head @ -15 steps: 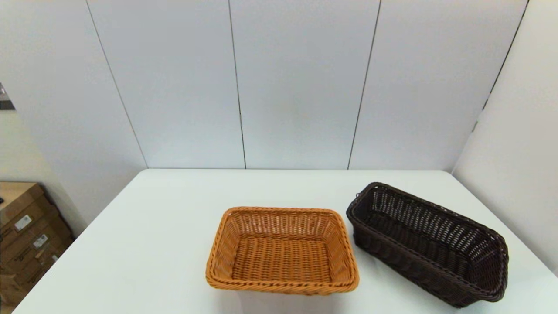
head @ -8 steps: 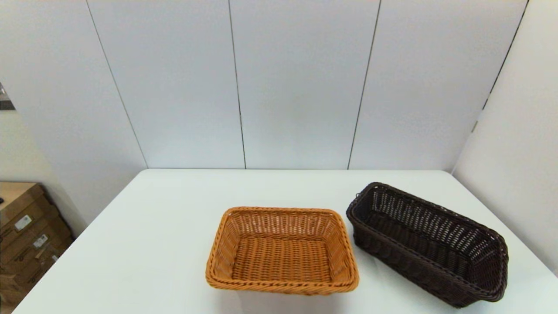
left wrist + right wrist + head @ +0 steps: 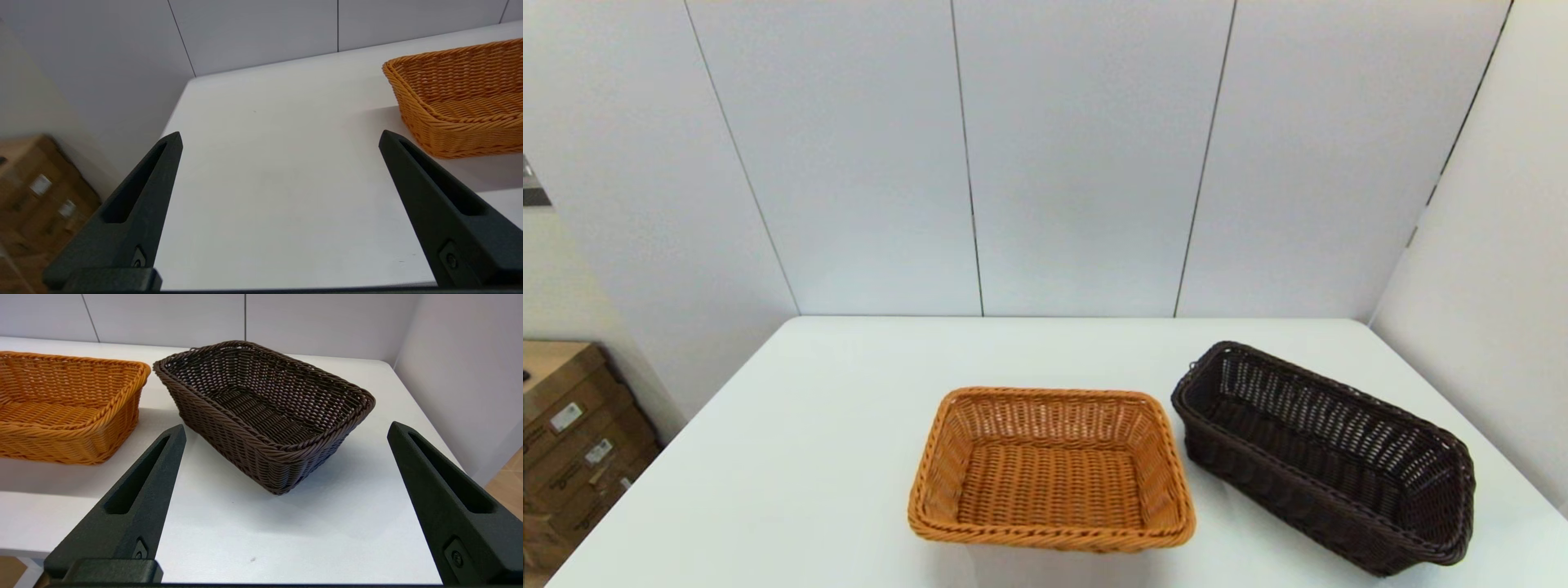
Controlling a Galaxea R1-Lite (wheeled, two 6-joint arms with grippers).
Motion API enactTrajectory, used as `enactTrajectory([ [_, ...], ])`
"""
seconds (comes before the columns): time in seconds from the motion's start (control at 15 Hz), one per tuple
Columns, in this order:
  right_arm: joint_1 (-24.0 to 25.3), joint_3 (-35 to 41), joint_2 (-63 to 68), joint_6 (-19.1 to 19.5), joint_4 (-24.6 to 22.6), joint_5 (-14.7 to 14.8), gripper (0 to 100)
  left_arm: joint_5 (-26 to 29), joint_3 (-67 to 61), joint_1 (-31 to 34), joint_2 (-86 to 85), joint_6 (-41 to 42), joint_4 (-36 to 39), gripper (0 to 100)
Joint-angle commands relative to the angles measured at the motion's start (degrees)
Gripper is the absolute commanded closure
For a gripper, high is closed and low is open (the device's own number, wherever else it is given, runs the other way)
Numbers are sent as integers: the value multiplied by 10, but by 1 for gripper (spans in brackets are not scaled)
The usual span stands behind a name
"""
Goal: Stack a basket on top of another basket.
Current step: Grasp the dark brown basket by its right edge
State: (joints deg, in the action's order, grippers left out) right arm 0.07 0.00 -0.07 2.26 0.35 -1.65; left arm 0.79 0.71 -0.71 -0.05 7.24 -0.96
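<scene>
The white table holds two baskets, not stacked. The dark brown basket sits at 3 o'clock of the orange-tan basket, just beside it. The left gripper and right gripper are wide open, holding nothing.

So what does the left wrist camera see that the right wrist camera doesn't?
Only the left wrist view shows the left gripper, jaws open, and brown boxes beside the table. Only the right wrist view shows the dark basket and the right gripper, jaws open. Both show the orange basket and the white table.
</scene>
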Motion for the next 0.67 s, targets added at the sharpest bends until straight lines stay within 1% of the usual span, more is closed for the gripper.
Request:
enactTrajectory([
  [0.07, 0, 0, 1, 0, 0, 1, 0, -3, -10, 0, 0, -31, 0, 0],
  [0.67, 0, 0, 1, 0, 0, 0, 0, -4, -10, 0, 0, -41, 1, 0],
])
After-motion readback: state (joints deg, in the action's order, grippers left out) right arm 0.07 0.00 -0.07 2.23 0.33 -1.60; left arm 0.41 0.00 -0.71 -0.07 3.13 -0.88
